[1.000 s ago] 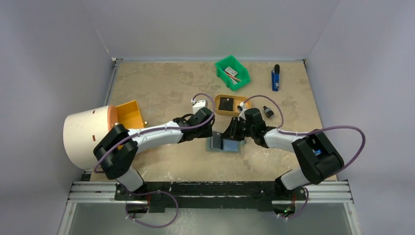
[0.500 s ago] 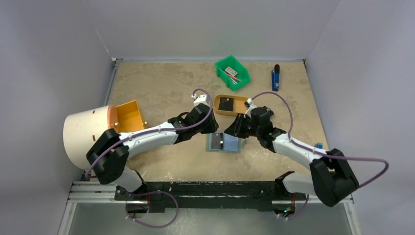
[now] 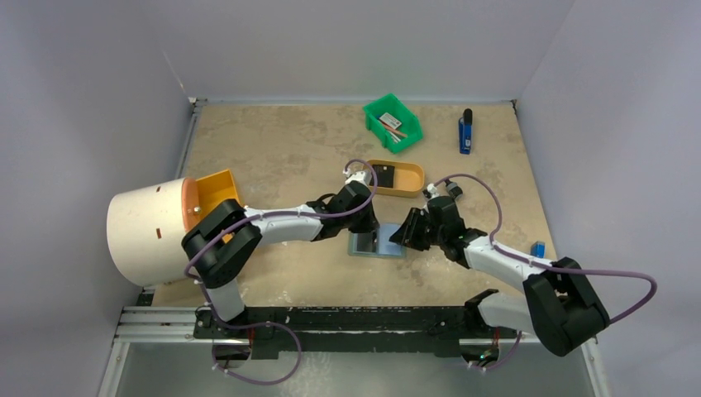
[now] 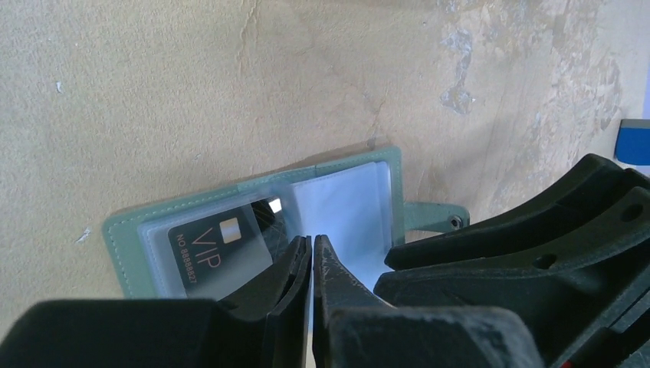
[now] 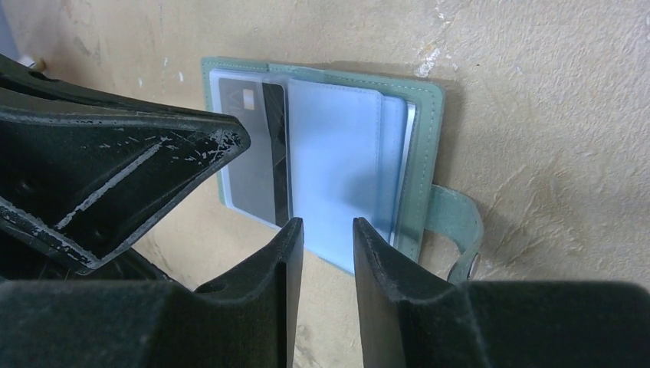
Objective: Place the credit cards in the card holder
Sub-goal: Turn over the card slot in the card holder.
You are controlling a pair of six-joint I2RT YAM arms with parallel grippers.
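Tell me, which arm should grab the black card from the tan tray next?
Probably the right. The right gripper has open, empty jaws beside the card holder, while the left gripper is shut over its pockets. The card in the tray lies near both.

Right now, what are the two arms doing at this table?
The card holder lies open on the table, one black card in a pocket. The left gripper is over it with jaws shut; the right gripper is beside it, jaws apart and empty. A second card lies in the tan tray.
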